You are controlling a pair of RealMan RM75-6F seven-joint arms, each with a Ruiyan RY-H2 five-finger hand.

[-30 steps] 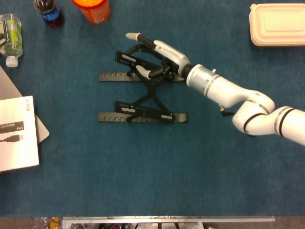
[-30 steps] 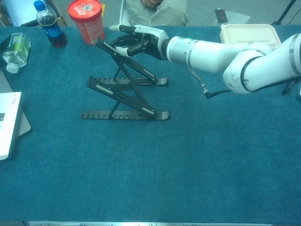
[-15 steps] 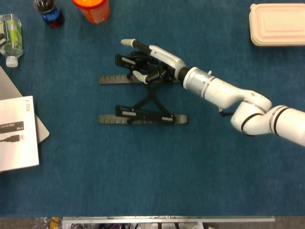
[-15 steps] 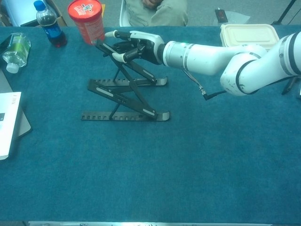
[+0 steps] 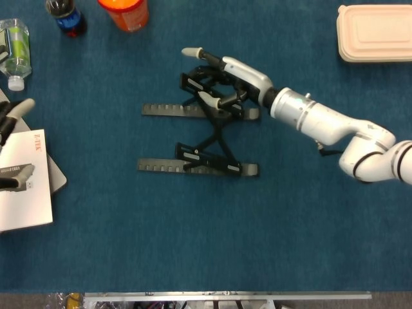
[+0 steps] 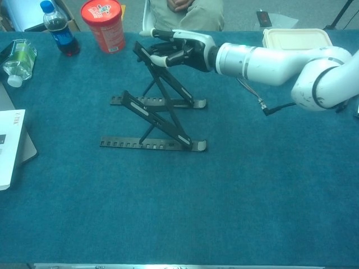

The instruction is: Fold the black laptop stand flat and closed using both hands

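Observation:
The black laptop stand (image 5: 199, 138) (image 6: 154, 120) stands propped up in the middle of the blue table, its crossed arms raised steeply over two notched base rails. My right hand (image 5: 222, 80) (image 6: 179, 47) grips the top end of the far raised arm, fingers curled around it. My left hand (image 5: 11, 138) shows only at the left edge of the head view, over the white booklet; its fingers are spread and hold nothing, well left of the stand. The chest view does not show it.
A red canister (image 5: 125, 11) (image 6: 104, 25) and a cola bottle (image 5: 64, 16) (image 6: 59, 31) stand and a clear bottle (image 5: 16, 51) (image 6: 17, 59) lies on its side at the far left. A beige lunch box (image 5: 373, 32) (image 6: 297, 39) sits far right. A laptop and white booklet (image 5: 26, 193) (image 6: 8, 145) lie at the left edge.
My right hand has pulled the stand's top arm to the right; the stand now stands steeper and has shifted slightly right. My left hand has come into the head view at the left edge.

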